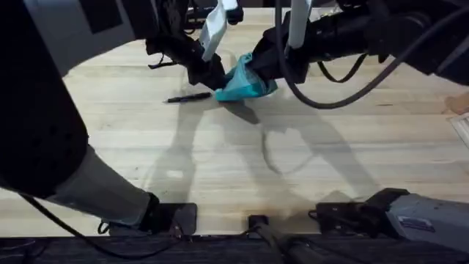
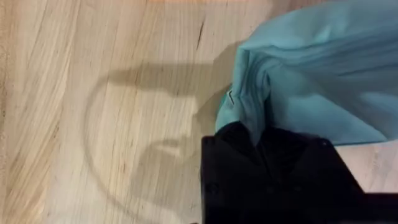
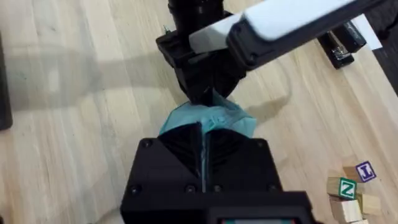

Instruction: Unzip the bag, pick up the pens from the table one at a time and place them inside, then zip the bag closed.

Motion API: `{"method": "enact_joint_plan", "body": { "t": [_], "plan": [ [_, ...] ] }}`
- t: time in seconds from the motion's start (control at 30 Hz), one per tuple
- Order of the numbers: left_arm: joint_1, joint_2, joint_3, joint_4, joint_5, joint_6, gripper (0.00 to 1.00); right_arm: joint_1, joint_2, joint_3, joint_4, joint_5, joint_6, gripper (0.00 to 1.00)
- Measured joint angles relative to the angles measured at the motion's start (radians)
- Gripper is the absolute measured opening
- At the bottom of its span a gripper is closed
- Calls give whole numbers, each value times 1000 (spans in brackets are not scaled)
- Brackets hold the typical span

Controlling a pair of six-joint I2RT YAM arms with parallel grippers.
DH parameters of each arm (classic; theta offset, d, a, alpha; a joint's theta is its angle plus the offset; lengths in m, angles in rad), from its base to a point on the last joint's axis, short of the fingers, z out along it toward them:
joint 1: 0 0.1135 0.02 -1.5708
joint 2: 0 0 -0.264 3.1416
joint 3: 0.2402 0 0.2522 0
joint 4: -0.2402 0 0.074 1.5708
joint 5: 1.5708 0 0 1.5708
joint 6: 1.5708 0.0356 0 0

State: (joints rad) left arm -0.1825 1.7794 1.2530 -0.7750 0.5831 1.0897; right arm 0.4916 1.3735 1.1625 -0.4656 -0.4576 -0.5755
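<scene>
Inspector A: What is recorded nearest the arm bases, taking the bag as the reference?

Inspector B: Bare planks of the table (image 1: 242,169) are noted on the near side of the bag, crossed by the shadows of the arms and a cable.

Inspector A: And the bag itself?

Inspector B: The bag (image 1: 245,83) is found toward the far middle of the table, bunched and partly raised between the two arms. The left gripper (image 1: 217,79) is seen at the bag's left end, the right gripper (image 1: 258,67) at its right end. In the left wrist view the teal fabric (image 2: 311,68) is gathered into a pinch just ahead of the black fingers (image 2: 249,140), which are closed together on it. In the right wrist view the right fingers (image 3: 186,146) are pressed together over a fold of the bag (image 3: 214,118), and the left gripper (image 3: 205,93) is seen clamped on the bag's opposite end. Whether the zipper is run open cannot be told.

Inspector A: Items beside the bag?

Inspector B: One pen (image 1: 188,97) is recorded lying flat on the table just left of the bag, apart from it and from both grippers.

Inspector A: Farther off?

Inspector B: A black stapler (image 3: 341,45) and lettered wooden blocks (image 3: 351,190) are noted in the right wrist view, well apart from the bag.
</scene>
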Motion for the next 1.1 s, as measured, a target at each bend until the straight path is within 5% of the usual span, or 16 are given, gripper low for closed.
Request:
{"method": "enact_joint_plan", "body": {
  "t": [0.37, 0.4, 0.6, 0.63, 0.87, 1.1],
  "plan": [
    [-3, 0, 0, 4, 26, 0, 42, -80, -48, 0, -35, -7, 16, 34],
    [-6, 0, 0, 5, 36, 0, 42, -99, -61, 0, -41, -7, 22, 99],
    [-42, 0, 1, -6, 136, -1, 42, -240, -204, 0, -69, -24, 48, 944],
    [-50, 0, 1, -2, 135, 0, 42, -261, -226, 0, -86, -26, 52, 982],
    [-42, 0, 2, 0, 143, 0, 42, -390, -360, 1, -240, -33, 71, 998],
    [-42, 0, 2, 0, 143, 0, 42, -425, -461, 1, -366, -37, 75, 998]
  ]
}}
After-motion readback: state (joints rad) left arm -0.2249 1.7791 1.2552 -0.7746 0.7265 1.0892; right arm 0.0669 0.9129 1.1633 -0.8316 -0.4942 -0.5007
